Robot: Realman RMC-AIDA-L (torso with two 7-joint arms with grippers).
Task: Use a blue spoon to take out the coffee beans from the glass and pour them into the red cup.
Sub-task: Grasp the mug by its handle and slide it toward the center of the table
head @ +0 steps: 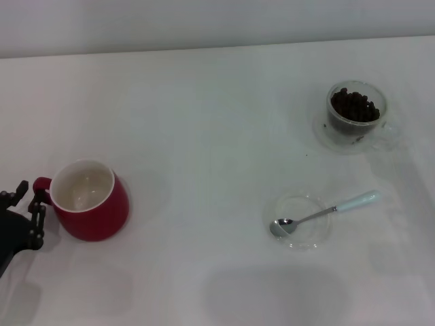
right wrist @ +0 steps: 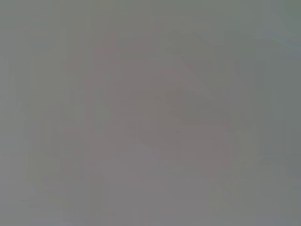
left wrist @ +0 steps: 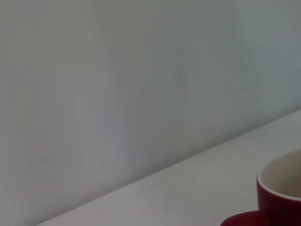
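Note:
The red cup [head: 92, 204] stands upright at the front left, its white inside empty and its handle pointing left. My left gripper [head: 28, 197] is closed on that handle, holding it. The cup's rim and handle also show in the left wrist view [left wrist: 282, 197]. The glass [head: 357, 115] stands at the back right, filled with coffee beans [head: 355, 105]. The blue spoon [head: 326, 212] lies with its bowl in a shallow clear dish [head: 302, 238] at the front right, its handle pointing right. My right gripper is out of view.
The white table [head: 204, 136] meets a pale wall [left wrist: 141, 70] at the back. The glass sits on a clear saucer [head: 326, 139]. The right wrist view shows only a plain grey surface.

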